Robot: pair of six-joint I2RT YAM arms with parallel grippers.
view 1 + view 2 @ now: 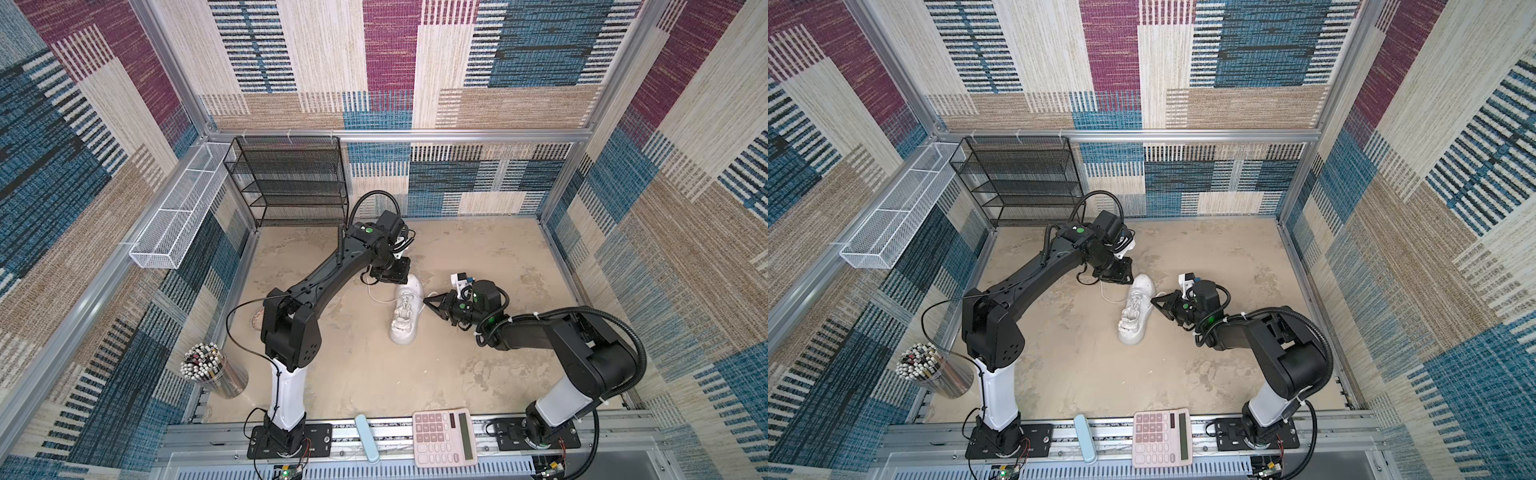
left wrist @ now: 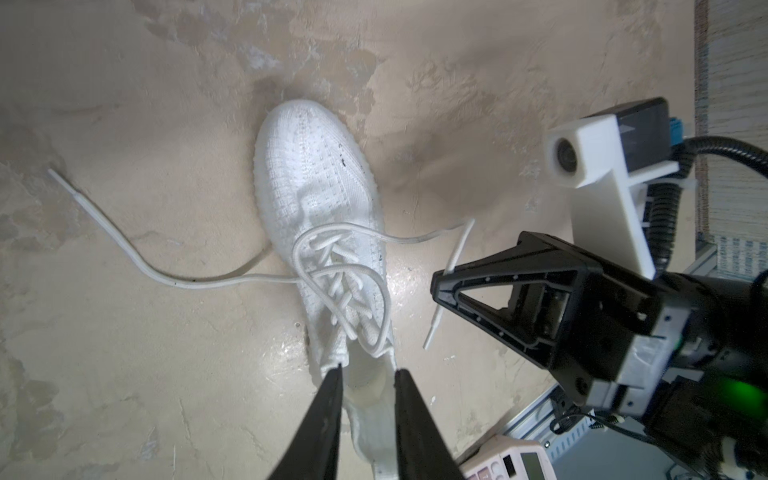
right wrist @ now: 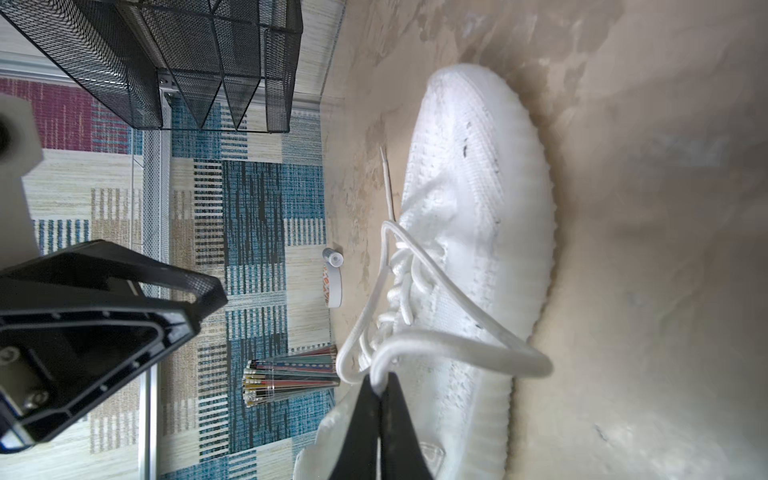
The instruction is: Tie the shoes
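Observation:
The white sneaker [image 1: 405, 311] [image 1: 1136, 311] lies on the tan floor between both arms, its laces loose. My right gripper [image 3: 380, 380] is shut on a lace [image 3: 457, 336] beside the shoe's eyelets. The left wrist view shows that same gripper [image 2: 440, 282] pinching the lace, whose tip hangs free below it. The other lace [image 2: 166, 278] trails away across the floor. My left gripper [image 2: 368, 370] hovers over the shoe's heel opening with its fingers [image 2: 328, 415] apart and nothing between them. In both top views it [image 1: 397, 279] [image 1: 1120, 277] points down at the shoe's far end.
A black mesh shelf [image 1: 291, 183] and a white wire basket [image 1: 178, 216] stand at the back left. A cup of pencils [image 1: 208, 370] stands front left, a tape roll [image 3: 332, 282] near it. A pink calculator [image 1: 444, 436] and a pale blue case [image 1: 368, 436] lie on the front rail.

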